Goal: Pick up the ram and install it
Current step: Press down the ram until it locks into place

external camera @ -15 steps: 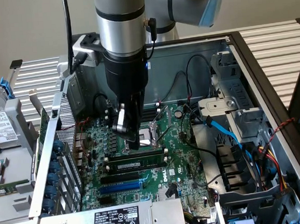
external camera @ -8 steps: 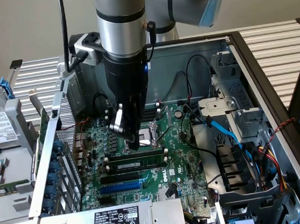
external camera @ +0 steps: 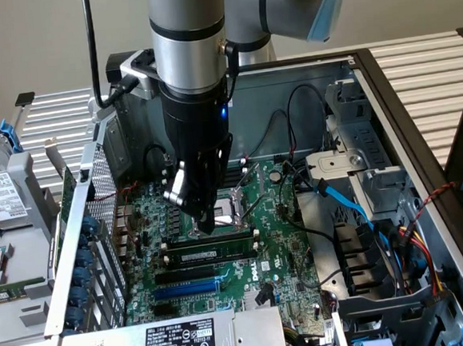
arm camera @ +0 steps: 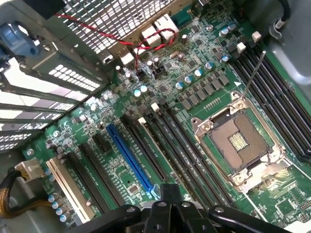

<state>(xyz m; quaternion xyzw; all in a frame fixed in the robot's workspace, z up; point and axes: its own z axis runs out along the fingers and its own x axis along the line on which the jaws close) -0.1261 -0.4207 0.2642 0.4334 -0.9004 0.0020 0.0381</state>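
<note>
**Over the open computer case, a closed pincer pressing at the memory slots**

Inside an open desktop computer case [external camera: 420, 126], lying on its side, a grey robot arm is reaching straight down over the green motherboard [external camera: 277, 241]. Its black pincer [external camera: 205, 220] is closed, with the tips meeting at a point, and it is gripping nothing separate.

Just below those tips, the ram [external camera: 214, 254] is lying along one of the black memory slots [arm camera: 184, 150], a long green stick with a small white label. It looks already placed in the slot, with the tips coming down at or just above its upper edge, beside the empty silver processor socket [arm camera: 240, 143].

Judging by this, the seating push is going best when the force is running straight down, with the stick kept upright rather than tilting. Uneven pressure at one end is risking a half-seated module.

A blue expansion slot [external camera: 184, 289] is lying nearby, towards the power supply label.
</note>
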